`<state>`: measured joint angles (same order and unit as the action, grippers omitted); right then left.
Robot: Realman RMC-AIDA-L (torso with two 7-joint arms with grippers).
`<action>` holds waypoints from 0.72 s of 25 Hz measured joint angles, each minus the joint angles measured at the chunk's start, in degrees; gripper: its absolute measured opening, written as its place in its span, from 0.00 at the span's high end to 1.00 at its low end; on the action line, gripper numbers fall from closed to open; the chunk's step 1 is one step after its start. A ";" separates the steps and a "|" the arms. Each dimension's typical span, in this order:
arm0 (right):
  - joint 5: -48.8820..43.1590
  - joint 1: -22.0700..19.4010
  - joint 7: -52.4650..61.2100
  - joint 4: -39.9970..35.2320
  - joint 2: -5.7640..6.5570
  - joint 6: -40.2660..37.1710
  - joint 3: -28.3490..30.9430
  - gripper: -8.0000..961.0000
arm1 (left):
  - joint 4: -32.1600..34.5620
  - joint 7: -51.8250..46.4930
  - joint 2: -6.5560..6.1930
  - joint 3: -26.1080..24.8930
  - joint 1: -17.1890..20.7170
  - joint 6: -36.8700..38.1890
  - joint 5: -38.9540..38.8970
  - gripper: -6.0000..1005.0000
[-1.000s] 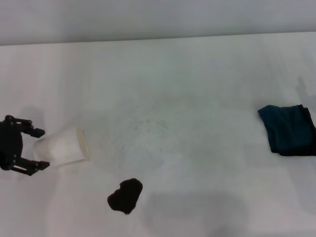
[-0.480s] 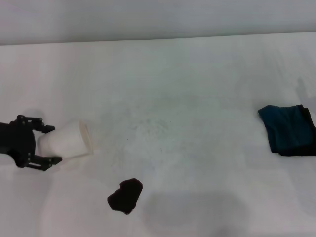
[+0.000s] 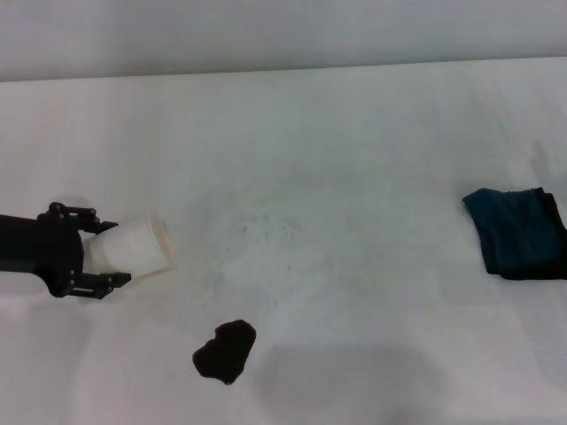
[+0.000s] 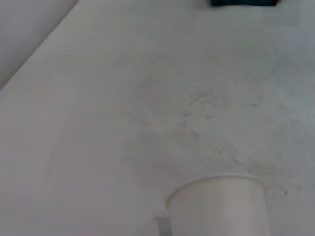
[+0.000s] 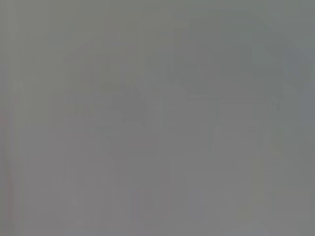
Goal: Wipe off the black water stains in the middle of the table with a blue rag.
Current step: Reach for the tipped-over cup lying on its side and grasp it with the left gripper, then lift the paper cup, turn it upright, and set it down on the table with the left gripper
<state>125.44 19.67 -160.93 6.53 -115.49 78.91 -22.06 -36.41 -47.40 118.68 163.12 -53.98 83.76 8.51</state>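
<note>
The black water stain (image 3: 225, 351) is a small lobed blotch on the white table (image 3: 354, 133), near the front and left of centre. The blue rag (image 3: 516, 232) lies crumpled at the far right edge of the head view, and its edge shows in the left wrist view (image 4: 243, 2). My left gripper (image 3: 115, 252) is low at the left and open. Its fingers (image 3: 96, 221) stand on either side of the base of a white cup (image 3: 137, 245) lying on its side. The right gripper is out of view.
The white cup also shows close up in the left wrist view (image 4: 221, 206), its mouth facing the table's middle. The table's back edge meets a grey wall (image 3: 266, 35). The right wrist view shows only plain grey.
My left gripper has moved to the right and its fingers now reach around the cup's base. The cup has shifted a little to the right and back. The stain and rag have not moved.
</note>
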 joint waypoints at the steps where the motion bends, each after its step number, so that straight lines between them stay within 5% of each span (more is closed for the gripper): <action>1: 0.02 -0.01 0.00 0.01 0.00 0.01 0.00 0.31 | 0.15 0.01 -0.01 0.00 0.14 -0.08 -0.11 0.22; 9: 0.17 -0.13 0.00 0.20 0.00 0.04 0.00 0.31 | 0.08 0.04 -0.02 0.01 0.49 0.19 -4.14 0.33; 18: -0.10 0.38 0.01 -0.61 0.14 0.32 -0.43 0.31 | 2.97 0.09 0.15 0.01 2.24 0.31 -20.97 0.36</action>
<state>125.34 20.05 -160.92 5.92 -115.35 79.22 -22.49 -33.44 -47.31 118.82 163.12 -51.74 84.07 -12.46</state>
